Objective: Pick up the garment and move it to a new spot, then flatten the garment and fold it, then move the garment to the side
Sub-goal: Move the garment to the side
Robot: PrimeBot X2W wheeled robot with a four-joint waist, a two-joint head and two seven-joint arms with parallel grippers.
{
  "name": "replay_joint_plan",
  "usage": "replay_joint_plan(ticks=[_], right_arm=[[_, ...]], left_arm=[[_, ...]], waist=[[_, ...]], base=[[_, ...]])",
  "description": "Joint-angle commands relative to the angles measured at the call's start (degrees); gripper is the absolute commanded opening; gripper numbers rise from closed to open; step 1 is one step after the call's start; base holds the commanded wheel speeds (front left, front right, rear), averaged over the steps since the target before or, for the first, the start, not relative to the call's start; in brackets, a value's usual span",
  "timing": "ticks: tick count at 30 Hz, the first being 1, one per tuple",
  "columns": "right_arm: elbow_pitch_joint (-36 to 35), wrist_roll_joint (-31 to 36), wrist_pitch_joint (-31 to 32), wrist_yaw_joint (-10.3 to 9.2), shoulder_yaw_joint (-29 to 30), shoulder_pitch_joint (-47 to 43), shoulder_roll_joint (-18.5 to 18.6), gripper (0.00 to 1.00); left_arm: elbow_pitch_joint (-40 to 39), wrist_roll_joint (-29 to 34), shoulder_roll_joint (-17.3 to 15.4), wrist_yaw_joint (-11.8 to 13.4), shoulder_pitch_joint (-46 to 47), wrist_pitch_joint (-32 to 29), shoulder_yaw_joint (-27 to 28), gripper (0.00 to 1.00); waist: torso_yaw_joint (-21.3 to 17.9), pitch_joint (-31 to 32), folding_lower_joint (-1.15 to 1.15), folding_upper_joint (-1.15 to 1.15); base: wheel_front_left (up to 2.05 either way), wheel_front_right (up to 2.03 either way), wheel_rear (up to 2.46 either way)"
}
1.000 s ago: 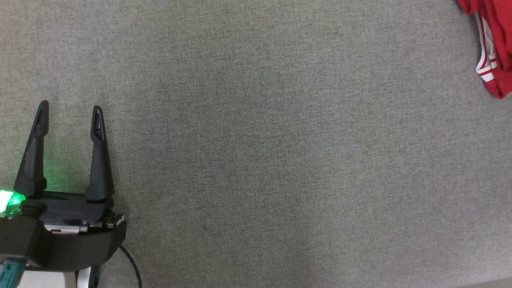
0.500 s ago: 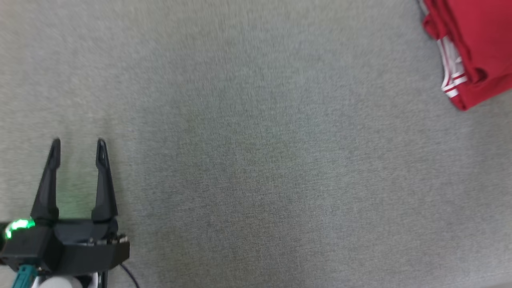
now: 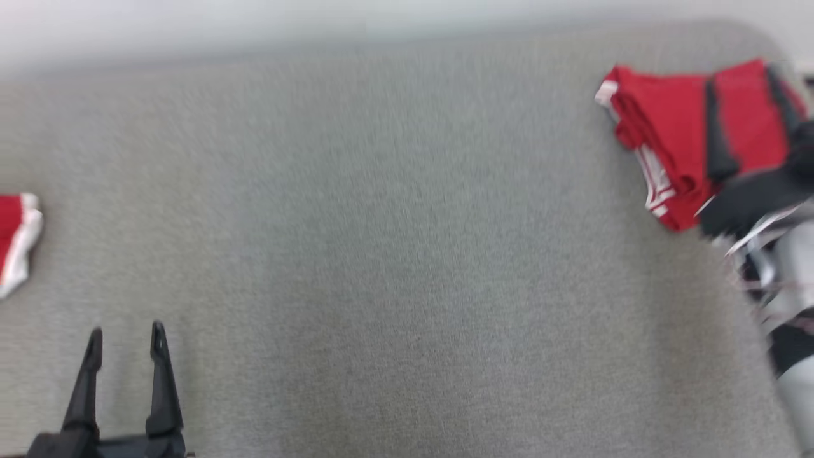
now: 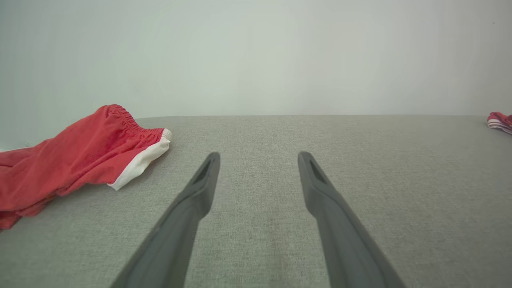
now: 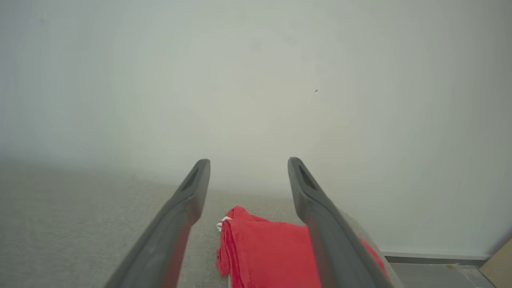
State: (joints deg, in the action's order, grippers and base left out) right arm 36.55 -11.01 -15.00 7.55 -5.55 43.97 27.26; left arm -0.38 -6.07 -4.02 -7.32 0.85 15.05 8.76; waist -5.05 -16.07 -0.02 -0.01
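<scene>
Head view: the folded red garment (image 3: 661, 121) lies at the right edge of the counter (image 3: 407, 254), beneath the right hand (image 3: 741, 79), which is spread and empty; the left hand (image 3: 126, 331), likewise released, hovers near crumpled red shorts (image 3: 13, 229). Left wrist view: their elastic waistband (image 4: 132, 124) looks the firmest hold on such soft, light cloth. Right wrist view: the folded stack sits below the parted hand.

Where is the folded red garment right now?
Head view: the folded red garment lies at the far right corner of the grey surface, just below the right pincer.
</scene>
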Motion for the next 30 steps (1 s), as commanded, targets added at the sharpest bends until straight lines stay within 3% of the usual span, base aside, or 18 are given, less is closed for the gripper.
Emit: replay_joint_plan(ticks=[1, 9, 30], right_arm=[[-0.84, -0.42, -0.17, -0.15, -0.01, -2.02, -1.06, 1.00], [-7.88, -0.96, -0.11, -0.15, 1.06, -12.55, -7.89, 1.00], [-22.59, 0.28, -0.11, -0.15, 7.31, -37.29, -16.45, 1.00]], left_arm=[[0.26, -0.19, 0.31, 0.24, -1.28, 0.19, 0.36, 1.00], [1.73, -0.19, 0.86, 0.39, -4.50, 0.18, 1.17, 1.00], [4.38, 2.29, 0.63, 0.41, -7.63, 0.18, 0.87, 1.00]], waist=[[1.10, 6.55, 0.02, 0.01], [0.76, 11.17, 0.02, 0.01], [1.14, 15.76, 0.02, 0.01]], base=[[0.00, 0.00, 0.00], [0.00, 0.00, 0.00], [0.00, 0.00, 0.00]])
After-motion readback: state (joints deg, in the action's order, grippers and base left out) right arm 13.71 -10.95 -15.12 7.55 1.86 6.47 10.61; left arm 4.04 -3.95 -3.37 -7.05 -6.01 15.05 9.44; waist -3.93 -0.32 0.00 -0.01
